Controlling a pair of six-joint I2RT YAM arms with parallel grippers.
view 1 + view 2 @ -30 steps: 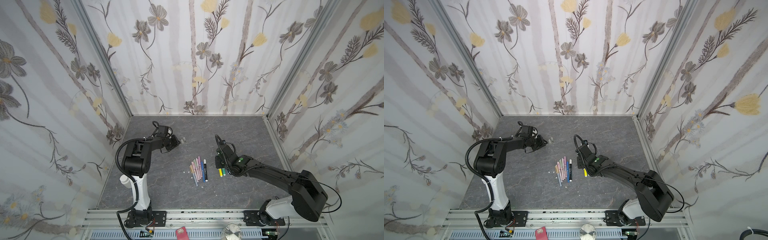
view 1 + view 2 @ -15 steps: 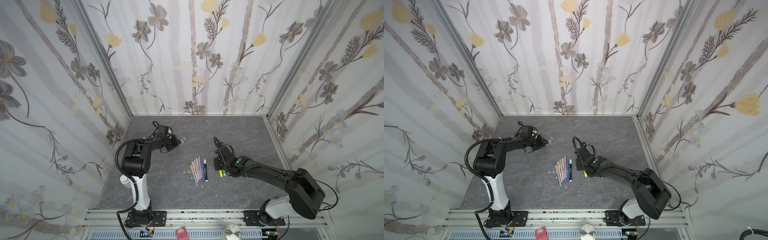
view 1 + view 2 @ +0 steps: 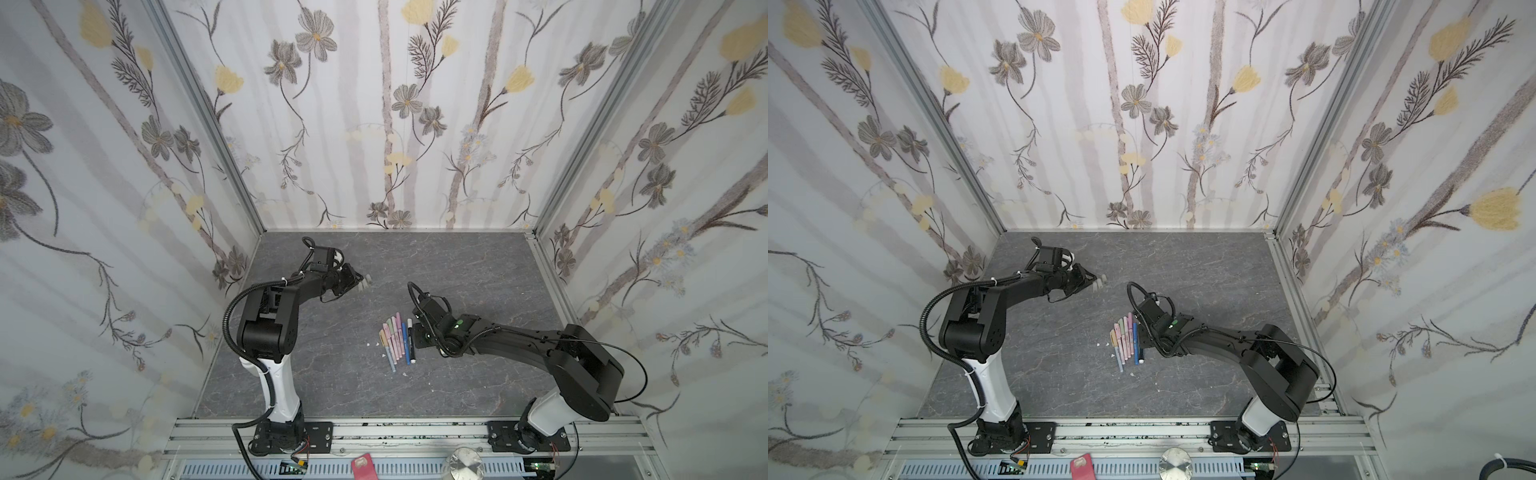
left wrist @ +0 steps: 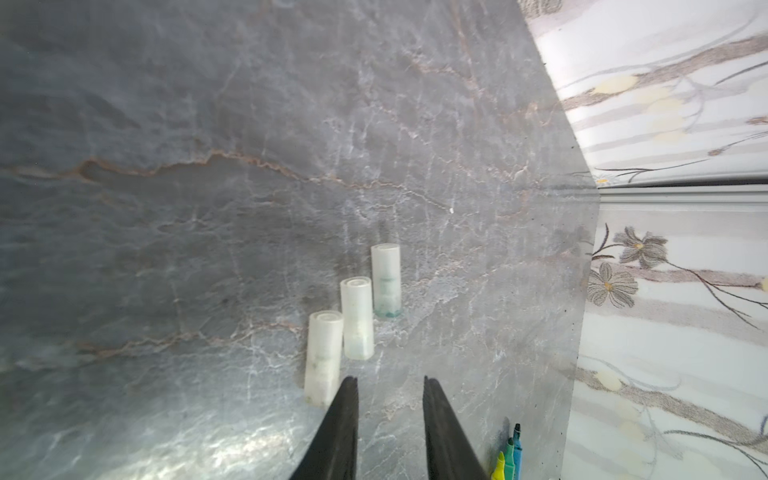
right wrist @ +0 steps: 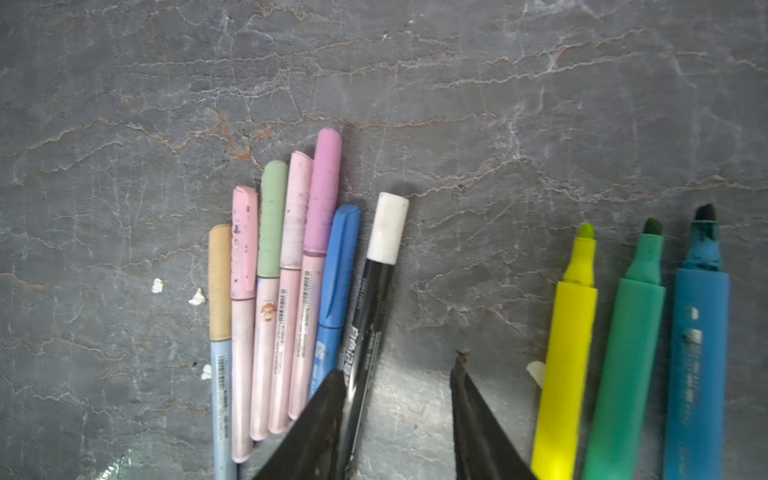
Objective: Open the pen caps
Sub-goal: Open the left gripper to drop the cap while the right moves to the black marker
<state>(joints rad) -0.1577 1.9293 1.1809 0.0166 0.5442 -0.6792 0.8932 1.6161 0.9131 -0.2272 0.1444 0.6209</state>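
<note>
**Both claws parted and empty, caps ahead of one, pens around the other**

The left claw (image 4: 388, 380) hung with its jaws a little apart and nothing between them. Just ahead of its tips, three pale caps (image 4: 356, 318) lay on their sides in a slanting row on the grey table (image 4: 208, 208). The nearest sat right by one finger, though I could not tell whether they touched. The right claw (image 5: 399, 370) gaped too, gripping nothing. A black pen (image 5: 370, 316) with a white cap (image 5: 388, 228) passed beneath one finger, and six more capped pens (image 5: 291, 291) fanned beyond it. Three uncapped markers (image 5: 631, 332) lay past the other finger.
</note>
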